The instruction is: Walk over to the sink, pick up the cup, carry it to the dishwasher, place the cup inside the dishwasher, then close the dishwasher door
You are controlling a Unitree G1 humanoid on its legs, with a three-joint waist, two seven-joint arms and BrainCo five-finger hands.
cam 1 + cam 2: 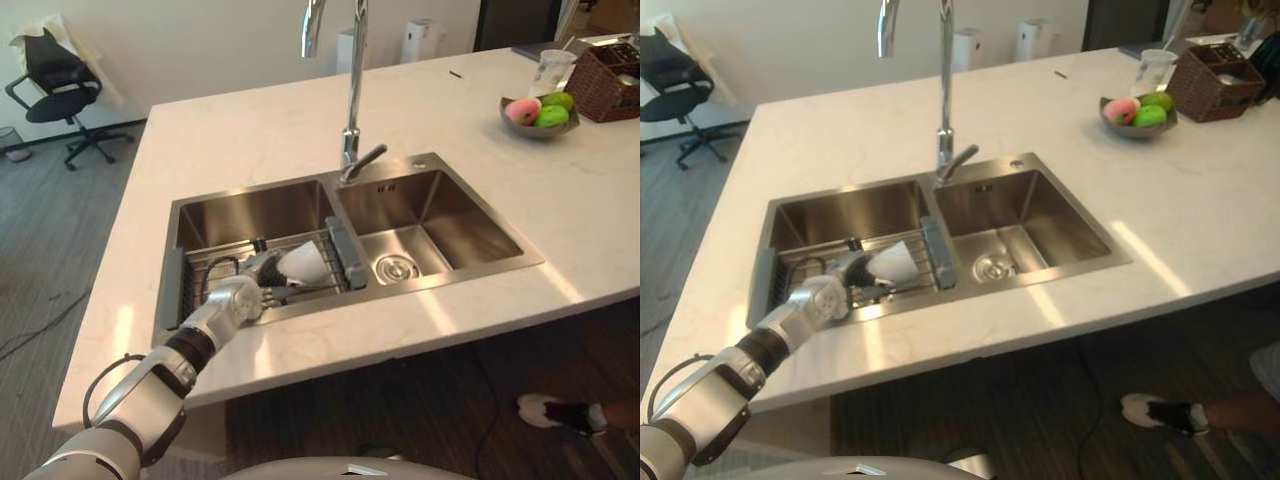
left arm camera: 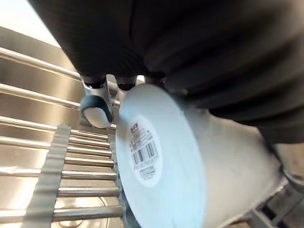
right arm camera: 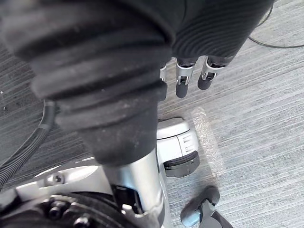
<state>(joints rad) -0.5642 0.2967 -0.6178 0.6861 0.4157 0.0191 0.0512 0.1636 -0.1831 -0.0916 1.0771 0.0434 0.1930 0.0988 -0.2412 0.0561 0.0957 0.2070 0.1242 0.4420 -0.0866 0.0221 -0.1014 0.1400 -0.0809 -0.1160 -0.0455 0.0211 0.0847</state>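
Left hand (image 1: pixel 243 296) curls round the white tapered cup (image 1: pixel 301 264) lying on the wire rack (image 1: pixel 212 268) across the left basin of the steel sink (image 1: pixel 262 205). This looks like the pickup step, and next it needs lifting clear. Right hand (image 3: pixel 183 79) hangs relaxed.

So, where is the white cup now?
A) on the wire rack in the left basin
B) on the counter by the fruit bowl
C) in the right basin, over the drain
A: the white cup lies on its side on the wire rack in the left basin, held by the left robot hand.
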